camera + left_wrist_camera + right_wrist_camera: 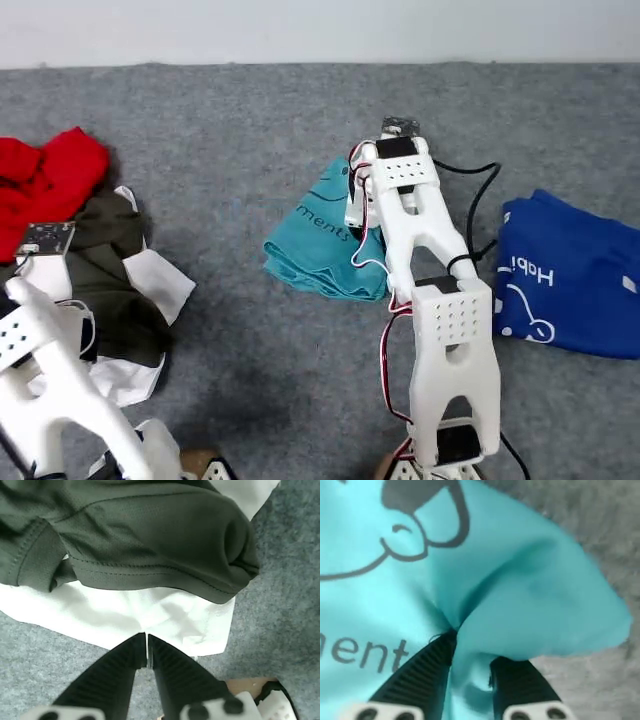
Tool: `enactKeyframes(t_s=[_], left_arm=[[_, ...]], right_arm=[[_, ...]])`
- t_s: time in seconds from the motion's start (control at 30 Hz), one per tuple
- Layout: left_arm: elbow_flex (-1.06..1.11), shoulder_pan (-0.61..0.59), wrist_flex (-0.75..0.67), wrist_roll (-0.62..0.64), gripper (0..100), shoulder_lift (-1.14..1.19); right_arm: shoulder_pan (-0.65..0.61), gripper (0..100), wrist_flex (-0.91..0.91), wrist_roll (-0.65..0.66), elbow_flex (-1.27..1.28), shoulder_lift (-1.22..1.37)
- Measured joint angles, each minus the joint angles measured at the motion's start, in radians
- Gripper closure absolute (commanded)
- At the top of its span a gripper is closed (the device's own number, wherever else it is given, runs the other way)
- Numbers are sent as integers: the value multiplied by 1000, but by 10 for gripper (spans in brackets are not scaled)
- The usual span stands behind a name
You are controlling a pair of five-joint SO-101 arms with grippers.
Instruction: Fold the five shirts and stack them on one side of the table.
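Reads as a robotics lab or test bench, not a dwelling. Shows coarse grey felt matting (250, 340) across the whole worktop, against a bare white wall (300, 30). Carries a white printed-plastic robot arm with perforated housing (455, 320) and a second white plastic arm (50, 390), with exposed red servo leads (384, 370) and loose black cable (487, 200). Holds a royal-blue printed cotton shirt (570, 275) directly on the matting.

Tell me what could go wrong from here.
1. The right gripper pinches a bunched fold of the teal shirt; lifting may undo the folds already made in it.
2. The left gripper is shut above the edge of the white shirt, which lies under the dark green shirt; if it grips the white one, pulling could drag both together.
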Motion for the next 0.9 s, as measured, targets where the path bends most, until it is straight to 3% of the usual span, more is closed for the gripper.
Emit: enactKeyframes(t_s=[0.37,0.9], left_arm=[[0,0,0,0,985,0],[112,0,-69,6,985,0]], right_arm=[[80,989,238,404,3,-301],[512,989,250,891,12,-508]])
